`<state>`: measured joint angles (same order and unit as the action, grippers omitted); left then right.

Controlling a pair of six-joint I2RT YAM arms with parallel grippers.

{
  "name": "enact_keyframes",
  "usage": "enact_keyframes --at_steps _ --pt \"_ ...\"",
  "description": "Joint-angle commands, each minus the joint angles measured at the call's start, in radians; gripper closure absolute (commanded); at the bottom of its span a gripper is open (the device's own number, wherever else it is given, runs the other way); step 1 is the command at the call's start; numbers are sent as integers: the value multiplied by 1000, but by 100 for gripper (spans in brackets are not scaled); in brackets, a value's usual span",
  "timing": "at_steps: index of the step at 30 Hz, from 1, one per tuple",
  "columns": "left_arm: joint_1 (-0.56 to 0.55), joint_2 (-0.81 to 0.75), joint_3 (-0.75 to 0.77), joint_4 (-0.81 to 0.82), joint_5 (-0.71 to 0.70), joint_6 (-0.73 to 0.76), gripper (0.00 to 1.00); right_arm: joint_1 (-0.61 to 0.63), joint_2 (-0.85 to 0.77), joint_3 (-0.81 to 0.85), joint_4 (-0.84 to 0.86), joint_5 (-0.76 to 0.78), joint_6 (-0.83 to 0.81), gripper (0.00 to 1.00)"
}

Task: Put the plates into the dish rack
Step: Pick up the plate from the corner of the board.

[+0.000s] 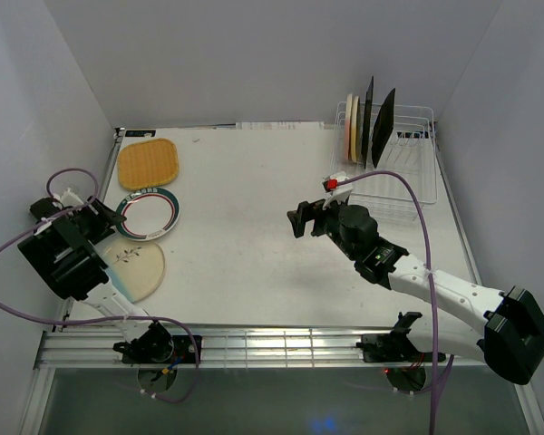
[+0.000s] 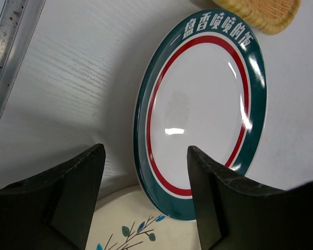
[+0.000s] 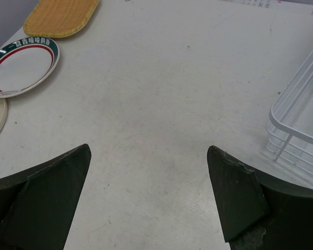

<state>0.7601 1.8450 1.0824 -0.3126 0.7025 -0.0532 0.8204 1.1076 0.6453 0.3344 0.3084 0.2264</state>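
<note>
Top external view: about four plates are counted in the dish rack, three left on the desk; both jaws apart, empty.

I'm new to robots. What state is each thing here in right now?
Orange ribbed plate, flat on the table.
Green-rimmed plate, on the table, edge overlapping the cream floral plate.
Cream floral plate, flat, partly covered.
Dish rack, partly loaded.
Racked plates, standing on edge.
Left claw, open, above the green-rimmed plate's rim.
Right claw, open, empty, over the table.
</note>
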Motion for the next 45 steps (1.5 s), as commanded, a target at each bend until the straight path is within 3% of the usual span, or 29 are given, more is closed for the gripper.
enact_keyframes --at_steps 1,20,25,35,39,45 --pt "4 6 34 20 60 -17 27 6 -17 25 64 12 -16 2" --pt "-67 42 4 63 54 -50 44 5 -23 22 69 11 -15 2" --pt "-68 56 10 56 68 -46 62 6 -23 20 72 11 -15 2" --pt "-67 -19 -7 40 80 -33 78 8 -28 19 72 14 -16 2" --pt "-67 -69 -18 32 95 -28 99 6 -26 19 72 14 -16 2" --pt "-67 -159 -21 1 120 -27 100 6 -17 17 77 9 -22 2"
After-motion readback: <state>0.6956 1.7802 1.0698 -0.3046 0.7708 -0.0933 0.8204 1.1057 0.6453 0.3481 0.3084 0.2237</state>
